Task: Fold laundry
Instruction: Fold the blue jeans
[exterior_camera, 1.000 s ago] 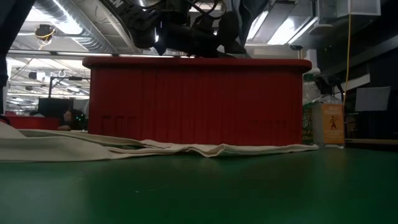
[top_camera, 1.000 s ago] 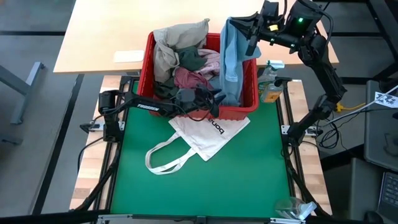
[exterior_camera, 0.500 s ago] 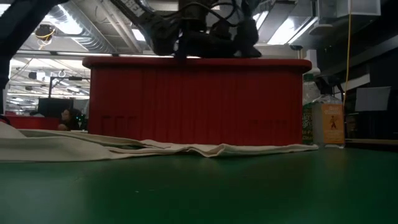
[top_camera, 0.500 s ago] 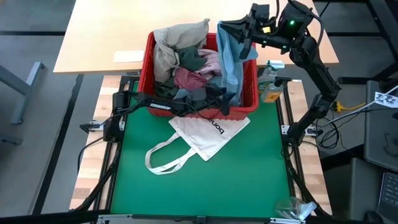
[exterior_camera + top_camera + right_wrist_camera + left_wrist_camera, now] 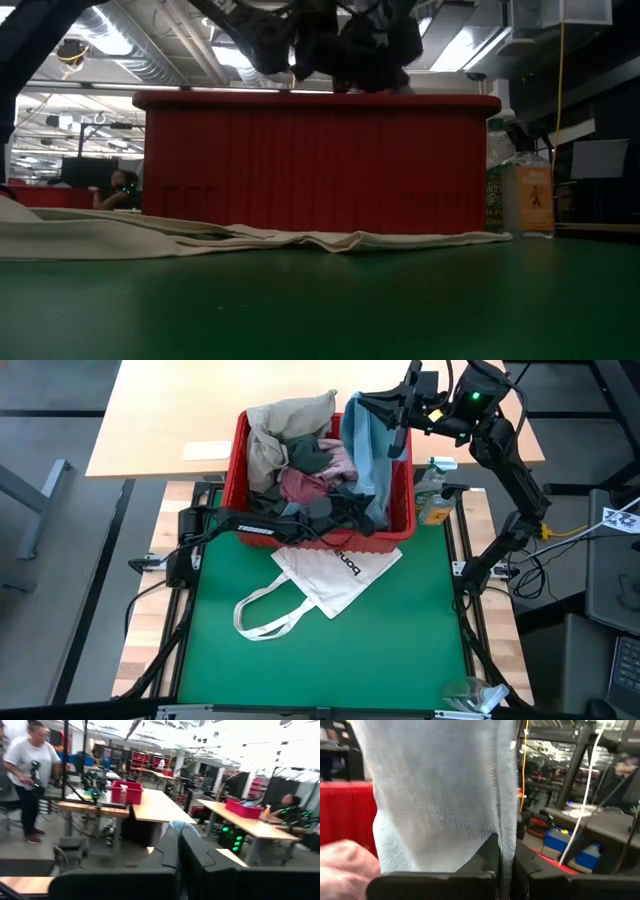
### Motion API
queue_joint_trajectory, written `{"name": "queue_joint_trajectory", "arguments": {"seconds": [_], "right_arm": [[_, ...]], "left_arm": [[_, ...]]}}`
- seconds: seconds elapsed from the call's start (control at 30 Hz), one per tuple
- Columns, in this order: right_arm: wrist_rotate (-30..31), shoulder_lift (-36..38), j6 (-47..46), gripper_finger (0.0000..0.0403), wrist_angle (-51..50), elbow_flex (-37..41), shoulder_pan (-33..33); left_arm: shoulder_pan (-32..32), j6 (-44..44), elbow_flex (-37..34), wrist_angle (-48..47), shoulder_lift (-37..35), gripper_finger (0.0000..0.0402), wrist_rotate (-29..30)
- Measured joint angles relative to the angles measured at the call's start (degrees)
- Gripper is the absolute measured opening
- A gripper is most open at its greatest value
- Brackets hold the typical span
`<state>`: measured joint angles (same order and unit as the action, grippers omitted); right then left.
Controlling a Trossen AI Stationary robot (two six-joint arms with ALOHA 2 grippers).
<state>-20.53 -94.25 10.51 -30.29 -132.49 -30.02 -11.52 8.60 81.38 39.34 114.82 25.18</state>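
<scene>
Cloth trouble may come: right gripper (image 5: 385, 412) pinches the light blue garment (image 5: 366, 450) at one o'clock; left gripper (image 5: 362, 520) nips its bottom. Pulling apart could tip the red basket (image 5: 238, 455).

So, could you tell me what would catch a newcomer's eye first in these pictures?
Most striking is the light blue garment hanging over the far right of the red basket, lifted by the right gripper, which is shut on its top edge. The left gripper reaches across the basket's near side and is shut on the same cloth lower down. The basket brims with mixed laundry, and a white tote bag lies on the green mat in front.
</scene>
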Motion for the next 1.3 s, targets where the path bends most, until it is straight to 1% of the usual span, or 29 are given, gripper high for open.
{"name": "queue_joint_trajectory", "arguments": {"seconds": [0.13,0.27,0.5,0.6,0.67,0.87,1.13,1.3], "right_arm": [[3.17,0.85,3.41,0.0005,-1.50,0.00,-1.05],[7.60,1.72,6.56,0.0005,-2.86,-0.04,-2.46],[21.97,2.27,16.21,0.0005,-6.57,-0.04,-6.29],[26.80,2.08,20.09,0.0005,-8.85,-0.04,-8.43],[27.71,1.72,21.52,0.0005,-10.95,-0.04,-9.47],[27.47,1.32,21.55,0.0013,-17.64,0.04,-11.74],[28.05,1.37,21.06,0.0050,-20.09,0.02,-11.65],[29.43,1.37,20.45,0.0094,-22.69,0.02,-11.63]], "left_arm": [[0.70,-6.02,0.07,-0.71,-4.61,0.0005,2.13],[1.71,-9.38,0.09,-3.53,-10.08,0.0005,3.43],[2.96,-13.90,0.11,-10.58,-19.67,0.0004,7.23],[2.94,-15.33,0.11,-11.04,-22.99,0.0004,7.79],[2.92,-15.94,0.11,-10.87,-24.93,0.0004,7.90],[2.81,-19.15,0.11,-13.06,-29.88,0.0004,8.51],[2.52,-22.11,0.11,-16.56,-34.26,0.0004,8.96],[2.50,-24.75,0.11,-17.26,-36.49,0.0004,8.99]]}}
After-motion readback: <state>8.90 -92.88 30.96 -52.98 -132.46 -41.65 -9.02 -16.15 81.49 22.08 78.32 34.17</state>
